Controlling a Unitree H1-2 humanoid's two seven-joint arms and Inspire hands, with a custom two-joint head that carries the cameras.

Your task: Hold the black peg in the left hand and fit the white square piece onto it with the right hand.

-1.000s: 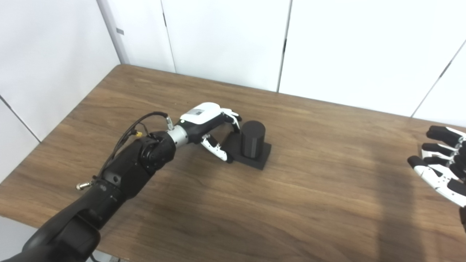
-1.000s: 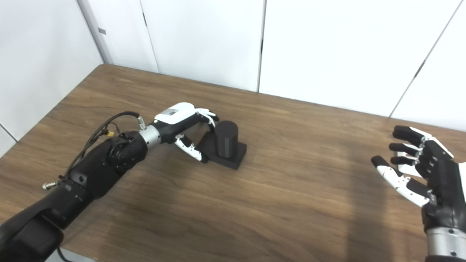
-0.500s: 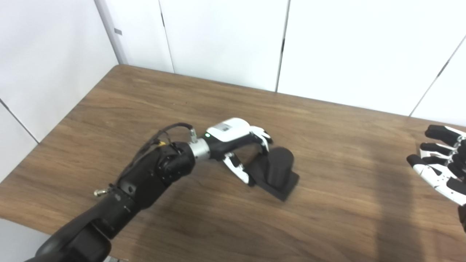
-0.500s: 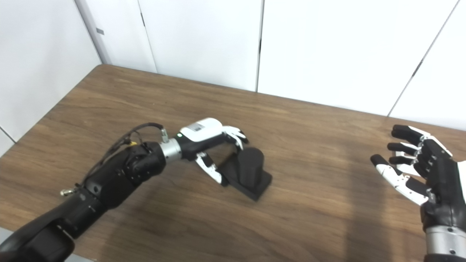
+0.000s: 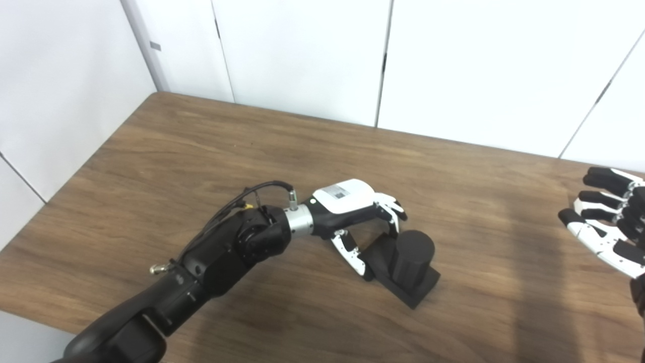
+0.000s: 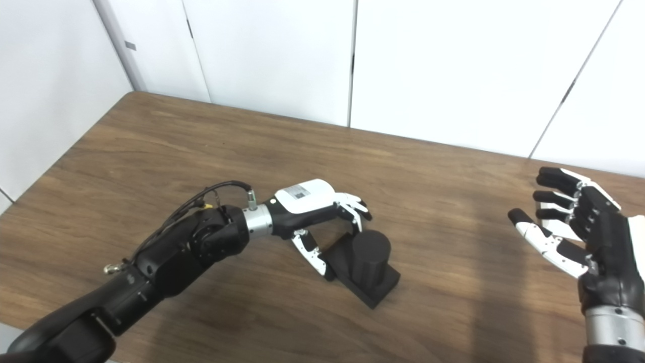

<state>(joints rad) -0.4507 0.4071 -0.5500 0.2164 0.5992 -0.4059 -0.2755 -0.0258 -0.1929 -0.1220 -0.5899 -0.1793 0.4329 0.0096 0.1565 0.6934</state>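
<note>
Down near the front, the left hand (image 5: pixel 352 212) is curling its fingers and thumb around the black peg (image 5: pixel 407 267), which is standing upright on the wooden table (image 5: pixel 201 146); off to the side, the right hand (image 6: pixel 579 229) is part closed, holding the white square piece.

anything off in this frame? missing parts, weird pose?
The white square piece is in the right hand. On the table only the black peg shows, upright on its square base, the left hand curled beside it. The right hand is part closed, holding the white piece.
</note>
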